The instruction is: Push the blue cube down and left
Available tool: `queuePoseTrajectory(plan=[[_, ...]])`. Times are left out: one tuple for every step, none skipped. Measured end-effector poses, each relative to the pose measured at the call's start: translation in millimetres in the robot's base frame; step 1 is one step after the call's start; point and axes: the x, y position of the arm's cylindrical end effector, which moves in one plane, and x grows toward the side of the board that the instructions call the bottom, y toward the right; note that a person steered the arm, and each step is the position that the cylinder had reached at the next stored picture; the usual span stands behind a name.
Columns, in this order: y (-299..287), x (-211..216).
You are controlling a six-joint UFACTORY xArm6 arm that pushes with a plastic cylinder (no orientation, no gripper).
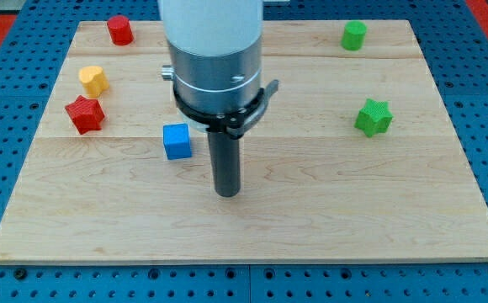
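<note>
The blue cube [177, 141] sits on the wooden board [311, 210], left of the view's centre. My tip [227, 193] rests on the board to the right of the cube and a little below it, with a small gap between them. The rod hangs from the white and silver arm body that fills the view's top centre.
A red star [85, 114] and a yellow block [94, 80] lie at the view's left, a red cylinder [120, 29] at the top left. A green cylinder [354, 35] is at the top right, a green star [373, 117] at the right.
</note>
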Motion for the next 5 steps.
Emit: queuePoseTrajectory(plan=[[2.2,0.0],[2.3,0.0],[2.3,0.0],[-16.3,4.4],[-88.9,4.4]])
